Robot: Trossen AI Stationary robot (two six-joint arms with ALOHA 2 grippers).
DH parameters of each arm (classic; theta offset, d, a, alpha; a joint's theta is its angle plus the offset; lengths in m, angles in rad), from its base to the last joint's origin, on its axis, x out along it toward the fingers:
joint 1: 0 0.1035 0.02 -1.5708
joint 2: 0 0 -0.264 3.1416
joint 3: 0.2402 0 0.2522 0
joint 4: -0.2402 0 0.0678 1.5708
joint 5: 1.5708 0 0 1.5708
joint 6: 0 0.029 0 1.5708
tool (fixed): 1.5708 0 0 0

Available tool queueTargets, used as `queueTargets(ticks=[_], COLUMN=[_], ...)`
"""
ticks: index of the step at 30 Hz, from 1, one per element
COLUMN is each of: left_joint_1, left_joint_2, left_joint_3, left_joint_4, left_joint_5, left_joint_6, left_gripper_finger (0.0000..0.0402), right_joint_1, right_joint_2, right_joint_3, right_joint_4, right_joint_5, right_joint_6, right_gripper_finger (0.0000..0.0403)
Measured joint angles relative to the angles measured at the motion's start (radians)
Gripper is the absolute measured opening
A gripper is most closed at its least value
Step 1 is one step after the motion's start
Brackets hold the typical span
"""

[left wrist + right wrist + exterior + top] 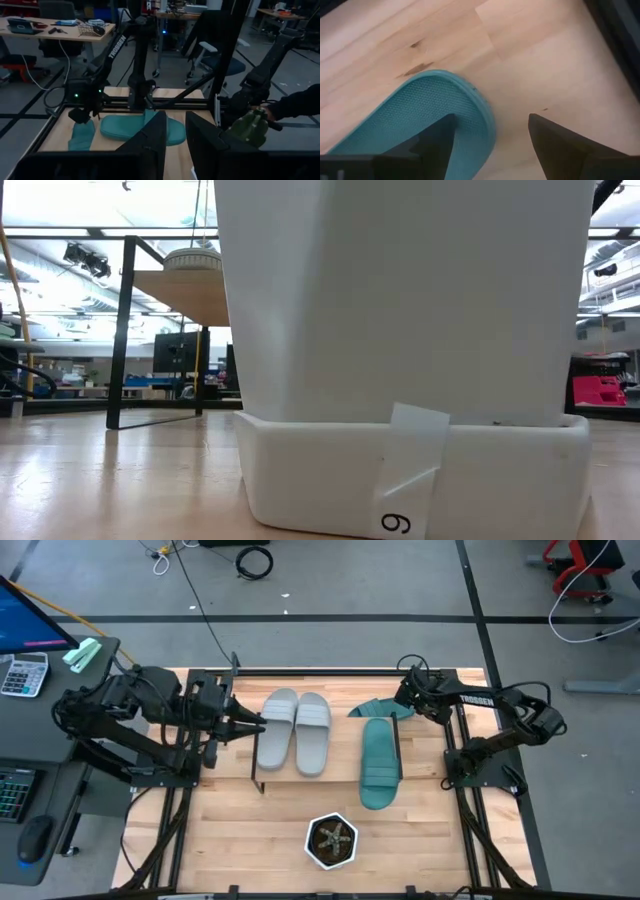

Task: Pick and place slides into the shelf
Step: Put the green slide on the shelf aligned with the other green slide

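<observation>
In the low view the white pot (400,330) stands against the lens and blocks most of the scene; its top is cut off by the picture's edge, and both arms and most of the slides lie hidden behind it. Only one corner of the shelf (185,290) shows beside it.

In the high view the shelf top is partly covered by the grey slides (296,730) and one teal slide (380,762); bare wood and thin black frame lines show. The second teal slide (380,707) is partly hidden under the right gripper (408,700).

In the right wrist view that slide (420,120) is cut off by the picture's edge and overlapped by one finger (432,142).
</observation>
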Motion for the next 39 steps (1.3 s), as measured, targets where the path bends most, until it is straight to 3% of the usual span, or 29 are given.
queueTargets(ticks=[13, 30, 39], left_joint_1=[0.002, 0.002, 0.002], left_joint_2=[-0.004, -0.003, -0.003], left_joint_3=[0.0, 0.0, 0.0], left_joint_4=[0.002, 0.001, 0.001], left_joint_5=[-0.003, -0.003, -0.003], left_joint_6=[-0.003, -0.011, -0.025], left_gripper_finger=[0.0076, 0.0071, 0.0072], right_joint_1=[0.009, 0.011, 0.012], right_joint_2=[-0.008, -0.004, -0.004], right_joint_3=[-0.111, -0.112, -0.112], right_joint_4=[0.225, 0.262, 0.261], right_joint_5=[-0.038, -0.03, -0.007], right_joint_6=[0.031, -0.017, -0.028], right_gripper_finger=[0.0248, 0.0093, 0.0068])
